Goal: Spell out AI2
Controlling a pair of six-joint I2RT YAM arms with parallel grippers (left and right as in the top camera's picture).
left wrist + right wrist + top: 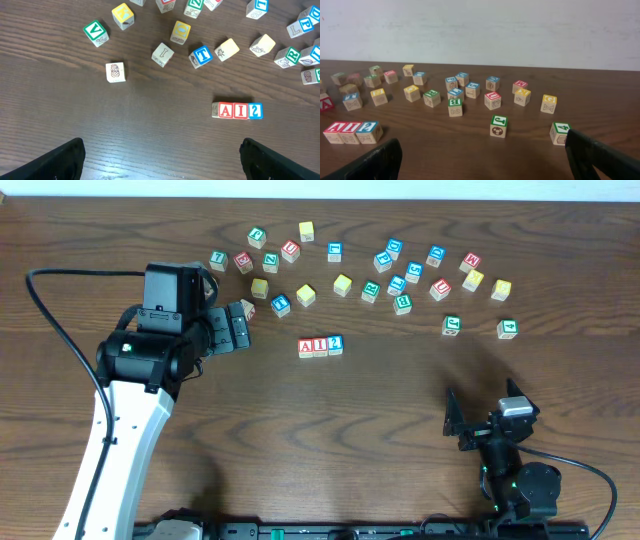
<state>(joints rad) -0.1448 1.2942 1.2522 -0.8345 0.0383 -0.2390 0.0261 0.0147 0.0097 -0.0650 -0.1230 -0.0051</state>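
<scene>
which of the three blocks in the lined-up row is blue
The 2 block, at the row's right end in the overhead view; the A block and I block are red.

Around the A-I-2 row (320,346), bare table (330,440) lies open from 5 o'clock round to 8 o'clock, and the right gripper (483,415), fingers spread wide, stands well apart at 4 o'clock. Scattered blocks (370,275) crowd the arc from 10 to 2 o'clock with narrow gaps between them, and two green blocks (452,326) sit out at 3 o'clock. The left gripper (243,327), fingers apart, bars 9 to 10 o'clock
</scene>
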